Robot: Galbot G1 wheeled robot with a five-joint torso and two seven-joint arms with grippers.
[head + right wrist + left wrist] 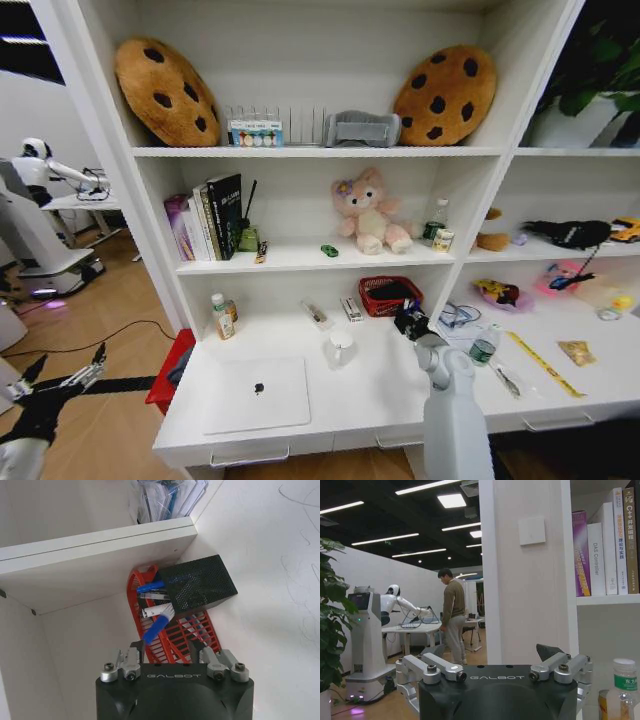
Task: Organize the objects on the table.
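A silver laptop [256, 393] lies closed on the front left of the white table [380, 395]. A tiny green toy car [329, 250] sits on the shelf above. My right gripper [408, 320] [168, 647] hangs open just in front of a red basket [389, 295] [170, 630]. The basket holds a black mesh box [197, 585], blue pens [150, 586] and a blue-and-white marker [156, 626] that leans close to one finger. A thin pen [505, 380] lies on the table's right part. My left gripper [62, 372] [495, 660] is open, low and left of the table, over the floor.
A small bottle [223, 316], a clear jar [341, 348] and a green bottle [483, 347] stand on the table. Books [210, 218], a plush toy [366, 210] and cookie cushions [165, 90] fill the shelves. A red bin [170, 370] stands by the table's left end.
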